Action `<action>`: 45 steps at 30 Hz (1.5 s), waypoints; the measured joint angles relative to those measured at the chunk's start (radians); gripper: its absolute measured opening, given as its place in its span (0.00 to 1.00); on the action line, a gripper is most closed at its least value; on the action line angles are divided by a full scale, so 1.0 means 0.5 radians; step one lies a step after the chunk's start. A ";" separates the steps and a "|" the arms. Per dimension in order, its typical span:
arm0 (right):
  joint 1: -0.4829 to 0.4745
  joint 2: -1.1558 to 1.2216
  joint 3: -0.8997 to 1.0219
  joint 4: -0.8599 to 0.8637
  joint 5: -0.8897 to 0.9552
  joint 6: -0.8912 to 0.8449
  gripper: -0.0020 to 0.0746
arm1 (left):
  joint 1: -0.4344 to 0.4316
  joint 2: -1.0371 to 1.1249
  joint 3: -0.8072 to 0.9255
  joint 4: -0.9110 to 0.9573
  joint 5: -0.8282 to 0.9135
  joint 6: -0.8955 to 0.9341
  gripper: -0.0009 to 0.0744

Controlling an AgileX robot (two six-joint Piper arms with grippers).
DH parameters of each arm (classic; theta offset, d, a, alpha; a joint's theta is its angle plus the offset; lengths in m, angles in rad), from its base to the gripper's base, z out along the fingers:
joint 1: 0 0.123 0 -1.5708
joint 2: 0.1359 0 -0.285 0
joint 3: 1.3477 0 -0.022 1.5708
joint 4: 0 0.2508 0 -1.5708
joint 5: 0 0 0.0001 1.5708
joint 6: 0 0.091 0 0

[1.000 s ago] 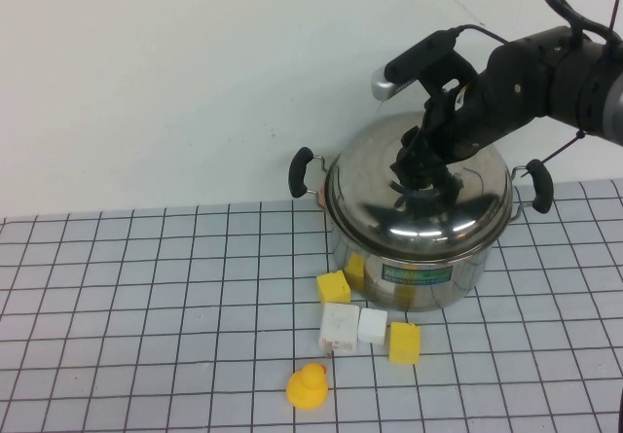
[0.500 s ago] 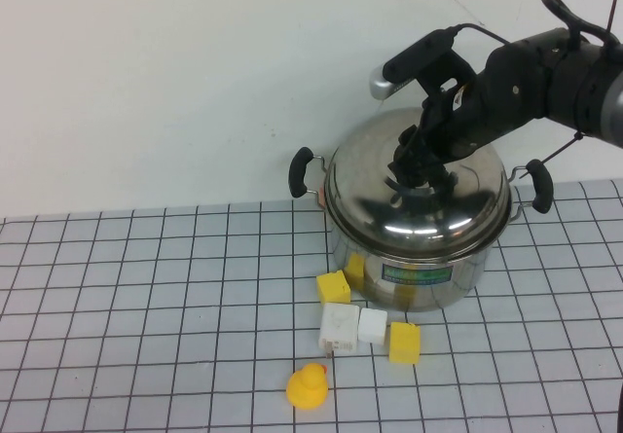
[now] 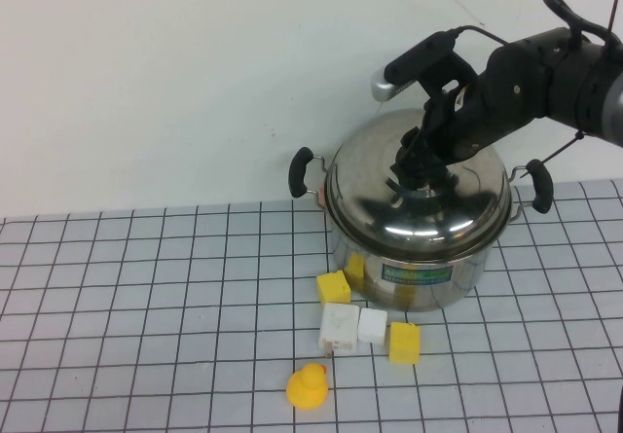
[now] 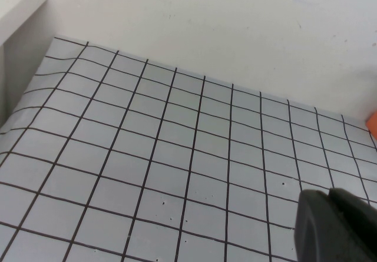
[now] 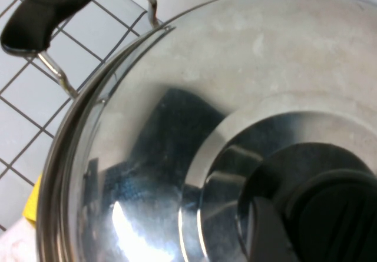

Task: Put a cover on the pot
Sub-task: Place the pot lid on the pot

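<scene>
**Nearly done: lid on the pot**

The pot (image 3: pixel 419 258) stands at the tabletop's (image 3: pixel 146 297) rear, lid (image 3: pixel 419 199) seated. Right gripper (image 3: pixel 421 172) sits at the knob; its finger state I cannot tell. Left gripper (image 4: pixel 336 226) hovers aside, closed. Release remains.

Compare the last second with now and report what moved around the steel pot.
Hardly anything moved. The right pincer stays at the black knob of the domed steel lid, which rests on the shiny stainless-steel stockpot. The left pincer hangs over bare grid table. The yellow duck stayed put.
</scene>
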 joint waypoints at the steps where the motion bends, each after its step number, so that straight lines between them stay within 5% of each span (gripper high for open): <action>1: 0.000 0.000 0.000 0.000 0.003 0.000 0.49 | 0.000 0.000 0.000 0.000 0.000 0.000 0.01; 7: 0.000 0.000 0.000 0.000 0.003 0.000 0.62 | 0.000 0.000 0.000 0.000 0.000 0.000 0.01; 15: 0.000 -0.008 0.000 0.000 0.031 0.000 0.66 | 0.000 0.000 0.000 0.000 0.000 0.000 0.01; 45: -0.012 0.021 -0.008 0.061 0.038 -0.106 0.49 | 0.000 0.000 0.000 0.000 0.000 0.008 0.01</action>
